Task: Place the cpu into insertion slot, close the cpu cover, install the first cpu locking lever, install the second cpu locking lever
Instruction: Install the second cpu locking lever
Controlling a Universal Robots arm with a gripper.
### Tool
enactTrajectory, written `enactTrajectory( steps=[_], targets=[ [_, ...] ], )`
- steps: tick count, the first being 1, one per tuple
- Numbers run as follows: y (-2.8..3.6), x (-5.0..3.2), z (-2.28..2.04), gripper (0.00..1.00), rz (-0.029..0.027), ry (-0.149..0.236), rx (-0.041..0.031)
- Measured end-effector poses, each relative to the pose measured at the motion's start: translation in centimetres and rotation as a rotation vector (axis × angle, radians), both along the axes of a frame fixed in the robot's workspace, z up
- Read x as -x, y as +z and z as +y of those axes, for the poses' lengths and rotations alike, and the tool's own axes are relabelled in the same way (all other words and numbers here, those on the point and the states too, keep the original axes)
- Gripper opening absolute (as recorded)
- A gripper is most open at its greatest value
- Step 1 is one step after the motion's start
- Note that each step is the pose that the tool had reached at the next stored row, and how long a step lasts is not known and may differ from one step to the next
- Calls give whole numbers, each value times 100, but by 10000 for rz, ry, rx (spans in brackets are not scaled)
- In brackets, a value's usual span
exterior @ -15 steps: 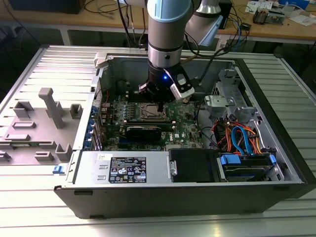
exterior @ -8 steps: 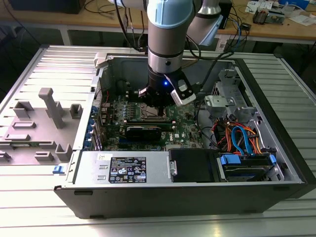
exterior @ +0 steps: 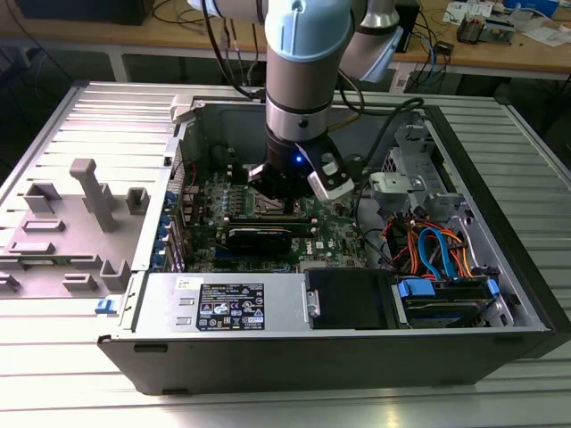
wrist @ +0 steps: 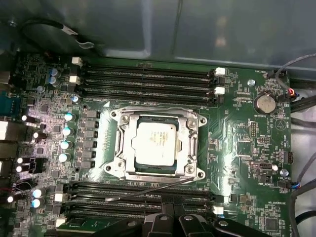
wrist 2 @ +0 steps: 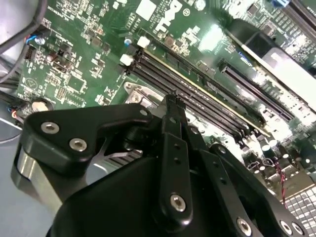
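Setting: open computer case [exterior: 357, 357] lay on a metal table [exterior: 80, 392]
Cpu [wrist: 155, 143]: sat in insertion slot [wrist: 193, 170], cpu cover [wrist: 189, 132] closed
Gripper [wrist: 173, 217]: at the slot's 6 o'clock, fingers drawn together, holding nothing

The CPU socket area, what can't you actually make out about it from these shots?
- Exterior view: the arm's wrist and gripper stand over the insertion slot, hiding most of it.
- First wrist view: the cpu sits under the closed cpu cover; whether the thin locking lever is hooked is too fine to tell.
- Second wrist view: the gripper body blocks the socket.
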State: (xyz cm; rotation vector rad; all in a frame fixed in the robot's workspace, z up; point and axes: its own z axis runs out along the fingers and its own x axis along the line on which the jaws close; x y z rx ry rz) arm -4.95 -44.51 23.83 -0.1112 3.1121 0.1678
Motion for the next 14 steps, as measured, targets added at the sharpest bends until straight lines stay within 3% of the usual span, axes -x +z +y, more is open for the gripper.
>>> enactTrajectory(
  steps=[5, 14],
  targets=[
    [0, 104, 0, 11, 0, 0, -6],
    [0, 114, 0, 11, 0, 0, -10]
  ],
)
